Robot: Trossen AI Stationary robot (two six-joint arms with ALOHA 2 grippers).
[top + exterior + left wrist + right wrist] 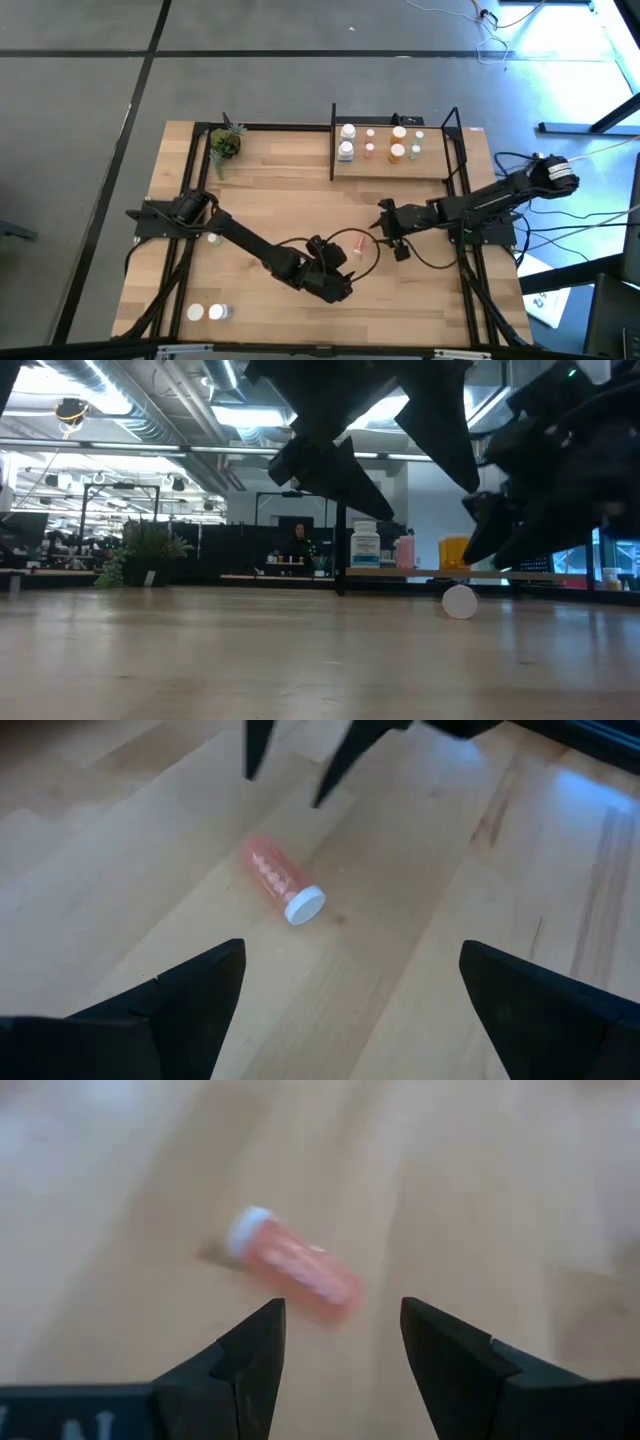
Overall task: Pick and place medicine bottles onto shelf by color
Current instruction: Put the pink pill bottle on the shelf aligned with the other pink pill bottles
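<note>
While a pink bottle (353, 246) lies on its side on the bare bench (280, 190) just below the middle of the high view, both pincers stand near it without touching. The left pincer (338, 262) sits just below and left of the bottle, its fingers (180, 1000) spread wide and empty. The right pincer (383, 228) is just right of the bottle and slightly higher in the frame, fingers (255, 1345) parted with nothing between them. In the upper right part of the high view the shelf (390, 165) carries upright bottles: two white bottles (346, 140) at its left end, then pink, orange and pale green ones. Two more white bottles (207, 312) lie at the lower left, and a plant (225, 143) stands at the upper left.
</note>
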